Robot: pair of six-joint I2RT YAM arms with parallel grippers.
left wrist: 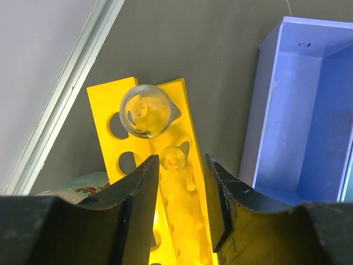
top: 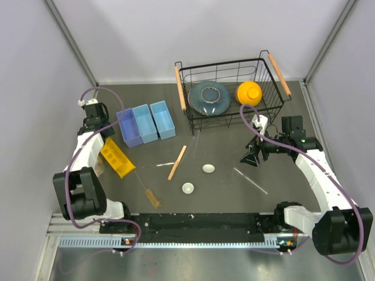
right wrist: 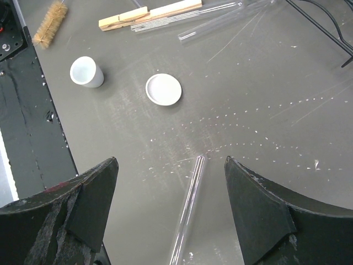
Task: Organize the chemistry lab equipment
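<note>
- A clear glass tube (right wrist: 187, 212) lies flat on the bench (top: 222, 202), below the right gripper (right wrist: 171, 164). Its jaws stand wide apart, one to each side, and hold nothing.
- Past the tube sit a flat white dish (right wrist: 163, 89) and a small white cup (right wrist: 86, 72), near each other but not touching.
- Farther on lies the wooden stick (right wrist: 149, 14), with thin clear rods (right wrist: 182, 15) close alongside it. The amber-bristled brush (right wrist: 49, 25) lies near the bench's front edge.
- On the left, a yellow rack (left wrist: 105, 102) carries two upright glass tubes, a wide one (left wrist: 145, 110) and a narrow one (left wrist: 174, 159).
- The left gripper (left wrist: 181, 165) hangs over the rack. Its jaws are parted, with the narrow tube between them and a gap on each side, so they grip nothing.
- Three light-blue bins (top: 146, 123) stand side by side just right of the rack.
- At the back, a black wire basket (top: 220, 64) holds a blue-grey plate (top: 209, 97) and a yellow bowl (top: 249, 92).
- The bench is dark grey and scratched, with pale walls (top: 176, 35) on three sides.
</note>
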